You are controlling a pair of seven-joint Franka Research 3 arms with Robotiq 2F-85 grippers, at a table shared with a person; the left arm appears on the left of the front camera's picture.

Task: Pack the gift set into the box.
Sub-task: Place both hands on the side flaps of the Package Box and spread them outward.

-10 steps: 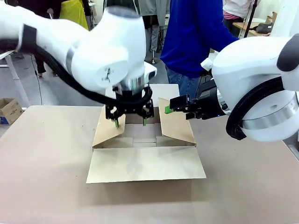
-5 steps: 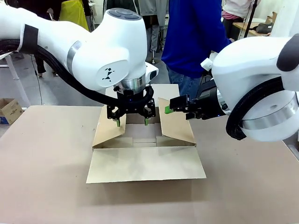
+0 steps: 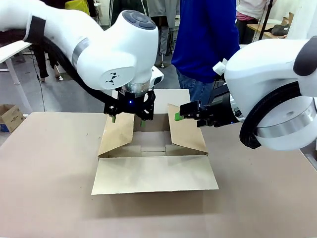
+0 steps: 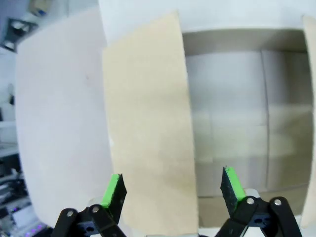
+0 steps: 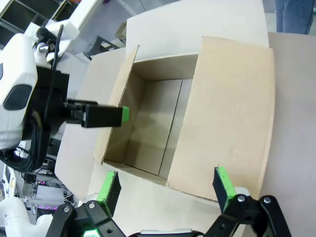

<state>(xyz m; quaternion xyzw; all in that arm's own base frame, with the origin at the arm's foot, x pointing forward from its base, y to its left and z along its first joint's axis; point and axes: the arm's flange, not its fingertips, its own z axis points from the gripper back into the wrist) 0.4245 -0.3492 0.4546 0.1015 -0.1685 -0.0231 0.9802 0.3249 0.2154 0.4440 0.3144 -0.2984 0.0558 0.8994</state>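
Left gripper (image 3: pixel 128 120) is hovering, jaws spread wide, over the left flap of the box (image 3: pixel 153 174), which is sitting open mid-way across the table (image 3: pixel 49 188). Right gripper (image 5: pixel 165 186) is hanging, also spread, probably just clear of the right flap.

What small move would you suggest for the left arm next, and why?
Probably nudge the left flap outward. The open left gripper hovers over that flap, which leans in over the box. The inside of the box looks empty, so a wider opening would likely help packing.
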